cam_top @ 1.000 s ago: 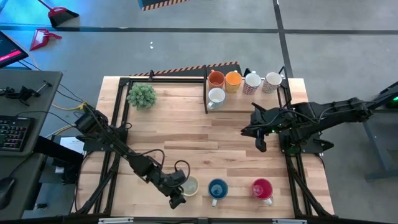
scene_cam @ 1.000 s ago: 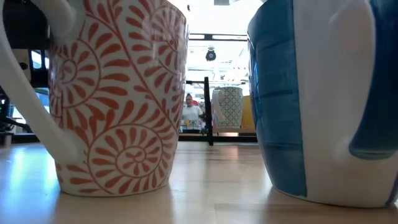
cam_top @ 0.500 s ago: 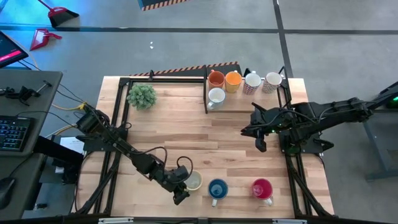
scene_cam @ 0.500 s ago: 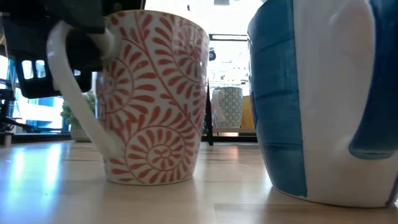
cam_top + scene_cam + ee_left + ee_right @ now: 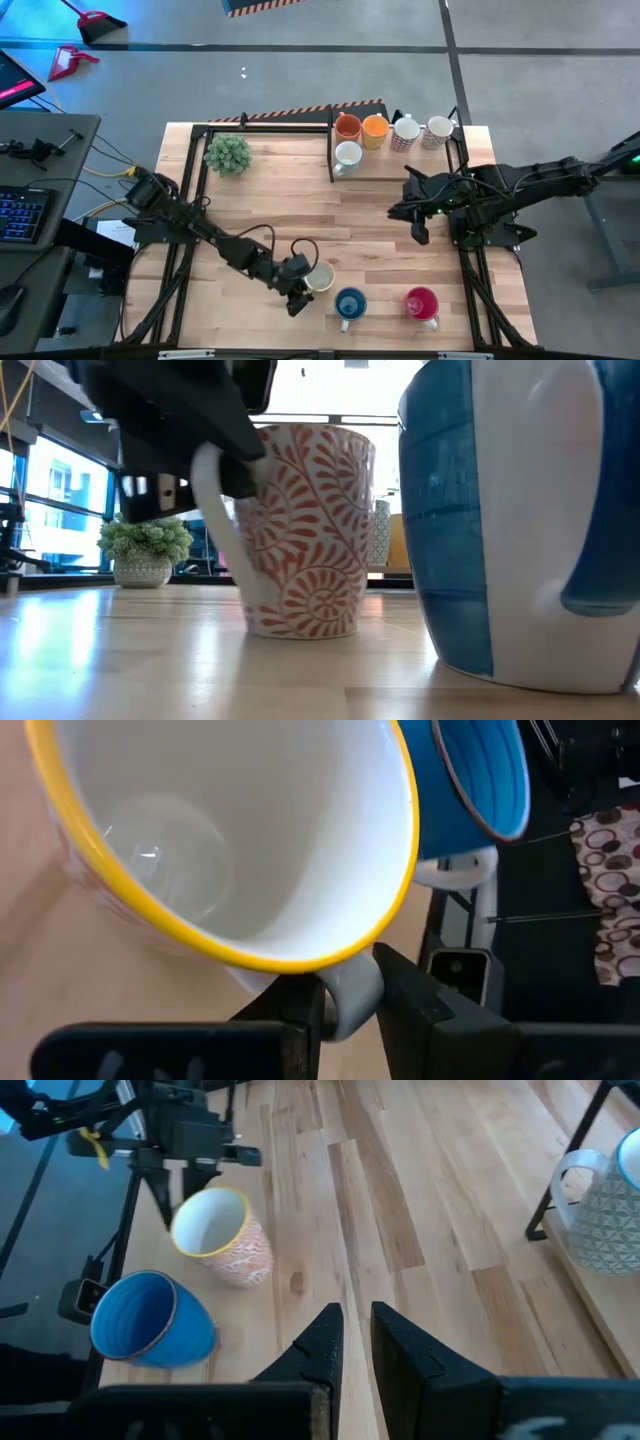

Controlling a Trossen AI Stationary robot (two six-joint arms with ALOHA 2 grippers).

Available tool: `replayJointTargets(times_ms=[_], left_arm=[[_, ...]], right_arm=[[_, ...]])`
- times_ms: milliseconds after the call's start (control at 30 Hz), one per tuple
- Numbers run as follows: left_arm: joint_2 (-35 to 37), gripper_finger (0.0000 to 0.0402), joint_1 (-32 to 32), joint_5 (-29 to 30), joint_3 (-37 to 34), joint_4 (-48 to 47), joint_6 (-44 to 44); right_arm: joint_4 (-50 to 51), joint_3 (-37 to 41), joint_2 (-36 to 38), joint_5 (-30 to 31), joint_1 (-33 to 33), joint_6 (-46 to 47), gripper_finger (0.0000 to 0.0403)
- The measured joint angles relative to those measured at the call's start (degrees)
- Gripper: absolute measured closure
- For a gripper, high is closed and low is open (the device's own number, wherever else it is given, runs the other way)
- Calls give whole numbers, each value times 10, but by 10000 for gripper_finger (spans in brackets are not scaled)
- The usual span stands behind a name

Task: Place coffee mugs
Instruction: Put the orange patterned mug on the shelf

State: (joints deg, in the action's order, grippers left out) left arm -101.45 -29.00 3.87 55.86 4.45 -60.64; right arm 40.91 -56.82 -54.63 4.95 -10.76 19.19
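The work surface was a pale wooden slatted table (image 5: 300,210) inside a black frame, standing on a grey floor, with a small green potted plant (image 5: 228,153) near its far left corner; at the far edge, right of a black divider, five mugs were grouped: two orange ceramic mugs (image 5: 347,126), a white mug (image 5: 348,154) and two patterned white mugs (image 5: 405,130); along the near edge stood a blue glazed mug (image 5: 350,303) and a red-pink mug (image 5: 421,302). The left gripper (image 5: 350,1000) was low over the near edge, just left of the blue mug, its two dark fingers clenched on the side handle of a cream mug with a red-orange leaf pattern and a yellow rim (image 5: 319,279); in the low view that mug's base (image 5: 305,530) appeared to rest on the wood, upright, apart from the blue mug. The right gripper (image 5: 345,1342) hung idle over the table's right half, its fingers nearly together and grasping nothing. The step in hand was judged to be carrying the patterned mug by its handle; to do it well, keep the pinch square across the handle so the mug cannot swing; lift straight before travelling; hold the rim level; pass clear of the blue mug; set the base flat before letting go.
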Motion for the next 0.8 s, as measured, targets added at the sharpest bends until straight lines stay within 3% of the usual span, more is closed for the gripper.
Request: replayJointTargets(times_ms=[433,800], left_arm=[[9,350,92,-9,20,-19,128],[15,351,135,-60,35,-32,192]], right_arm=[[0,0,0,-20,0,-2,368],[3,0,0,-20,0,-2,368]])
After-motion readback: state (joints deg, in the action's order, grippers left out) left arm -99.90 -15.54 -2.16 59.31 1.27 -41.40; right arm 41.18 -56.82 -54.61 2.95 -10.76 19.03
